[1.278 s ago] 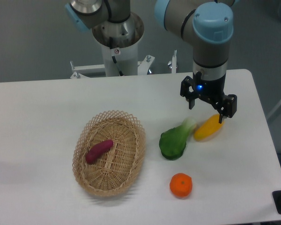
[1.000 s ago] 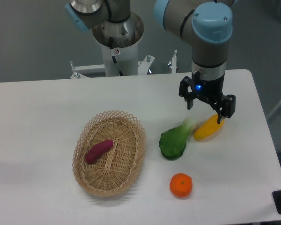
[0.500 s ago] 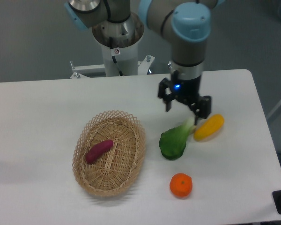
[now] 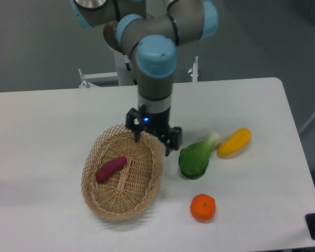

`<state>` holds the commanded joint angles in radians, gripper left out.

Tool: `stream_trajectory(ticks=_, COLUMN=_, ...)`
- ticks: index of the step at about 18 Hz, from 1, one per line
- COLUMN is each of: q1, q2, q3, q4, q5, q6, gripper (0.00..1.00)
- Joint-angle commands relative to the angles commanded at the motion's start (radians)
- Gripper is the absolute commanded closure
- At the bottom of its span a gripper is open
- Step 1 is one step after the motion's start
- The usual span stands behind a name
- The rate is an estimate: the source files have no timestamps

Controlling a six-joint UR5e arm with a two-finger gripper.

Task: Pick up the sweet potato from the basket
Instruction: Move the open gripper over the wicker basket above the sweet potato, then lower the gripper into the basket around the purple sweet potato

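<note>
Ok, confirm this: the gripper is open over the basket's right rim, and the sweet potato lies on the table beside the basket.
Not quite. The camera view shows the sweet potato lying inside the basket, not on the table beside it. The rest holds: the gripper is open over the basket's right rim.

White table (image 4: 52, 121) bearing four items. Wicker basket (image 4: 145, 197) at about 7 o'clock from centre; green leafy vegetable (image 4: 195, 159) at 4 o'clock; yellow squash (image 4: 234, 142) just beside it toward 3 o'clock; orange (image 4: 202, 207) at 5 o'clock.
</note>
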<state>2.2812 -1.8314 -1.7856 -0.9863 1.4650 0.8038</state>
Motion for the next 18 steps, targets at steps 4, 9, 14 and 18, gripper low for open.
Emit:
stream_trajectory(ticks=4, q1=-0.051, q2=-0.063, q3=0.002, q4=0.026, q5=0.000, q6=-0.049, gripper=0.00)
stream_trajectory(ticks=9, q1=-0.088, q2=-0.111, q3=0.000, q4=0.064, q5=0.008, q6=-0.049, gripper=0.00)
stream_trajectory(ticks=14, q1=-0.115, q2=-0.132, q3=-0.008, q4=0.071, q5=0.051, q6=-0.051, gripper=0.00)
stream_trajectory(ticks=18, q1=-0.130, q2=-0.157, q3=-0.029, q4=0.130, q5=0.096, q6=-0.054, gripper=0.00)
